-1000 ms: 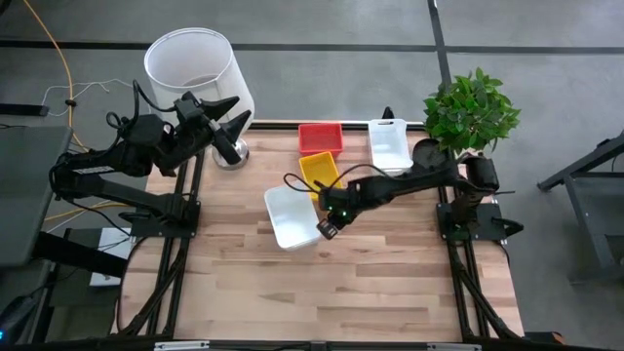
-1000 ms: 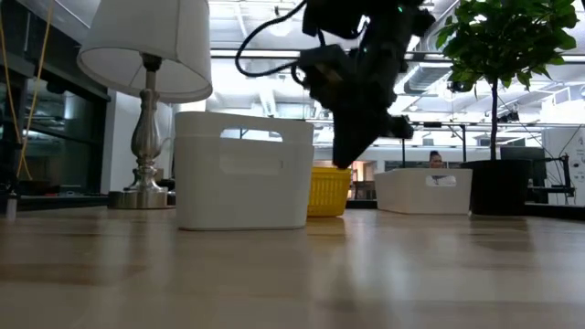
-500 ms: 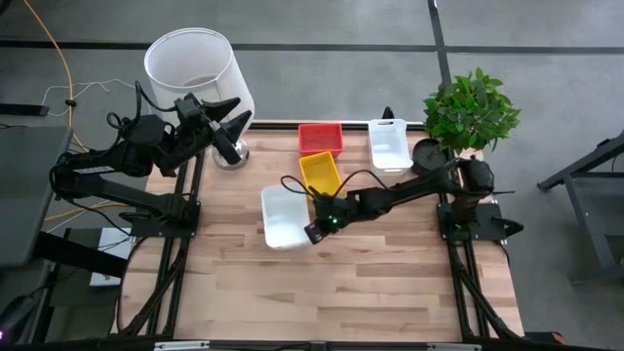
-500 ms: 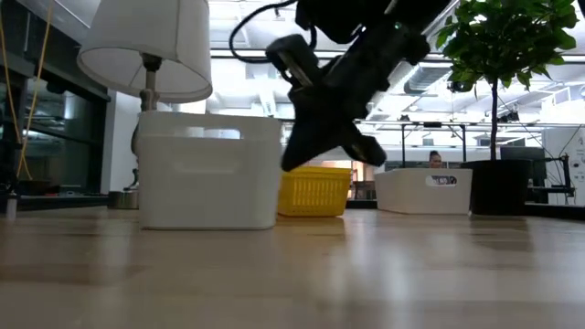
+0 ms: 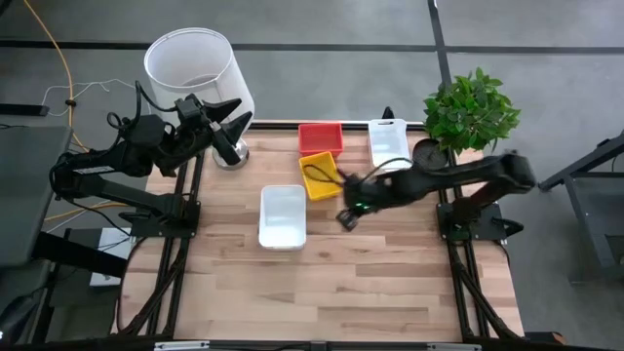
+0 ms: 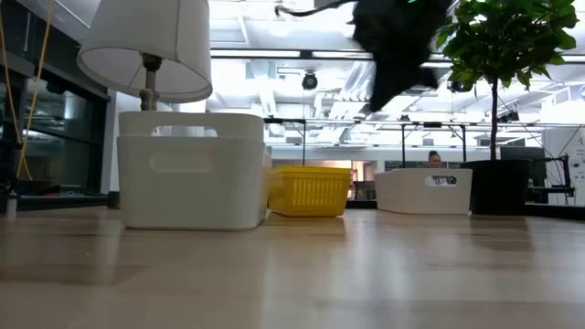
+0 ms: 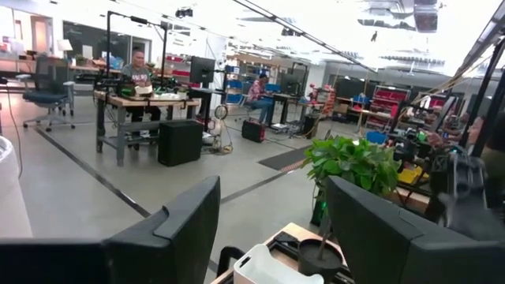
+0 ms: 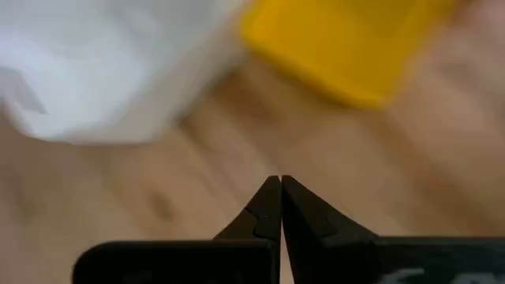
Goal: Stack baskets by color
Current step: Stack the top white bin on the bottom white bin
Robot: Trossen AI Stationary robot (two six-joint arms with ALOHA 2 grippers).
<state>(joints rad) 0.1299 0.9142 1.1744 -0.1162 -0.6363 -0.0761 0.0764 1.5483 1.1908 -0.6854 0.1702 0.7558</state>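
White basket [image 5: 282, 215] | apart from right gripper [image 5: 343, 218] fingers (closed, empty)

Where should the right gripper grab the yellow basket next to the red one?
Probably the yellow basket's bare rim on the side facing the right gripper, from above, one finger inside the wall. It sits upright and open-topped; its far end crowds the red basket, so that side is tighter.
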